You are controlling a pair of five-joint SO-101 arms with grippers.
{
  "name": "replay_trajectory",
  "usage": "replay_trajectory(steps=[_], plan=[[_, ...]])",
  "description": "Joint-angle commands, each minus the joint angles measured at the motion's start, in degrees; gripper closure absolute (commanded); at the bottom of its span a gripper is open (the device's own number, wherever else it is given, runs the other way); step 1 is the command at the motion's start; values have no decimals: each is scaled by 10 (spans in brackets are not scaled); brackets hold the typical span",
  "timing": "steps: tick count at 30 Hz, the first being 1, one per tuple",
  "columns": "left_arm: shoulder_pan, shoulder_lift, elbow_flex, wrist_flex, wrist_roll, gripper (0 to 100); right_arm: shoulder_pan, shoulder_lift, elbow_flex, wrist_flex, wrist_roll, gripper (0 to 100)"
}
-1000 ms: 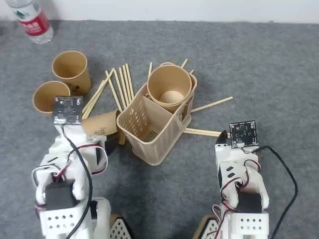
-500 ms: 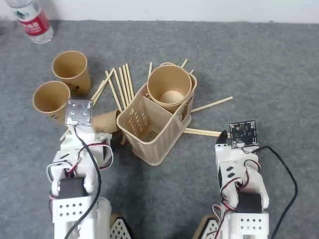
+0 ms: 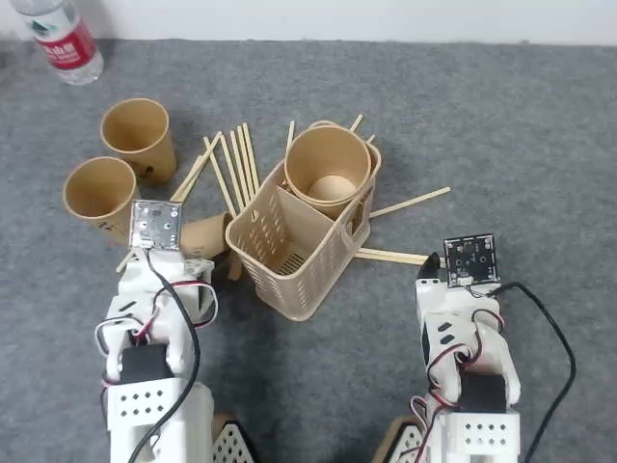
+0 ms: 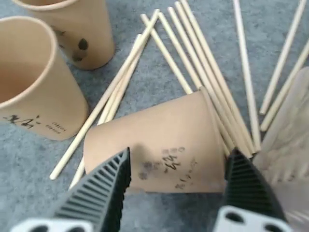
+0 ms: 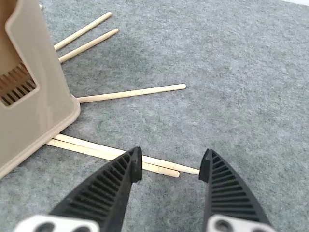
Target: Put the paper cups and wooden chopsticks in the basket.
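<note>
Left pincer [image 4: 179, 162]: jaws apart, straddling the tipped paper cup [image 4: 154, 135], which lies on its side just beside the basket [image 3: 289, 275]. In the last second this arm has shifted toward the basket and lowered toward the cup, so a grasp looks close. Right pincer [image 5: 169, 162]: jaws apart, unmoved, above a chopstick pair [image 5: 91, 147]. Nested cup [image 3: 328, 159]: in the basket. Rear upright cup [image 3: 138, 135], front upright cup [image 3: 96, 191], loose chopsticks [image 3: 236, 159]: on the table [image 3: 501, 125], outstanding
</note>
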Motion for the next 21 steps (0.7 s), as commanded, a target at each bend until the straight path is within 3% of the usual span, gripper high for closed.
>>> replay_trajectory(steps=[1,6,17,21], plan=[[-47,-5,-4,-13,-59,726,8,-9,8,2,-4,790],[-99,-5,1,-14,-88,726,8,-9,8,2,-4,790],[-130,-6,0,-15,-89,734,8,-9,9,2,-4,790],[-128,-6,1,-15,-116,830,8,-9,9,2,-4,790]])
